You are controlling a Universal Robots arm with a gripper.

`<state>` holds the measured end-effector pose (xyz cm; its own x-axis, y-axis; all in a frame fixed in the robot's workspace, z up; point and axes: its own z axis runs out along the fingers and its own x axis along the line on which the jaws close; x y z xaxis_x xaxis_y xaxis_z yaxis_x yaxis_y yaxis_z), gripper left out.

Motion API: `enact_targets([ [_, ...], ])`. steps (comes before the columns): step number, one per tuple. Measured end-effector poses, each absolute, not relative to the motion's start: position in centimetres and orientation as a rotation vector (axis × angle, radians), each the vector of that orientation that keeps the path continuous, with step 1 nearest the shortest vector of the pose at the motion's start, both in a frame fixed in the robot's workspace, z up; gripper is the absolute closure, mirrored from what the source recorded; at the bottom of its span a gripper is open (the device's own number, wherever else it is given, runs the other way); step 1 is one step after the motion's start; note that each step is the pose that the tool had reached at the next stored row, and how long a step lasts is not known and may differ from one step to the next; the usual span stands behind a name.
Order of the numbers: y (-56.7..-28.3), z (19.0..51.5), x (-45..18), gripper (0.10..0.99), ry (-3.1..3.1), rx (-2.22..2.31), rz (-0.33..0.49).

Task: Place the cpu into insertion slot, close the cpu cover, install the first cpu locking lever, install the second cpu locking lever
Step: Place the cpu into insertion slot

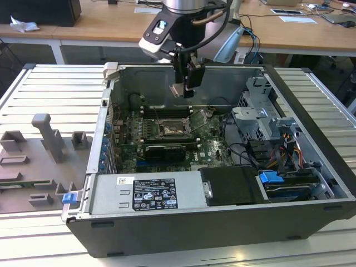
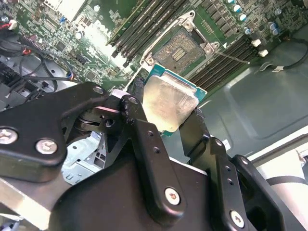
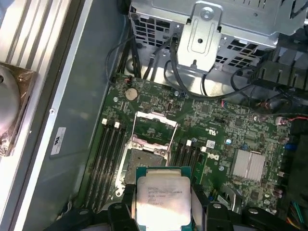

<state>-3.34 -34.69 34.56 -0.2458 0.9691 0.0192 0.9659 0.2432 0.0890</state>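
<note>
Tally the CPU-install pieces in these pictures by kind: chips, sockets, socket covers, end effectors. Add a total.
cpu, held above the motherboard: 1
insertion slot, unfilled: 1
cpu cover, swung open: 1
end effector, gripping the cpu: 1
Total: 4

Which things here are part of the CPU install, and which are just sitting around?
Job: cpu, gripped in the tool; empty insertion slot; raised cpu cover.
Lying about: grey fixture blocks; power supply; drive cage; black expansion card.
</note>
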Motion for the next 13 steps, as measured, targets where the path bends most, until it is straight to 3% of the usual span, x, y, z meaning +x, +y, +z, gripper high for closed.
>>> enact_targets([
  [13,-34.64,33.91,-3.33,0.545,2.265,2.106,0.122],
])
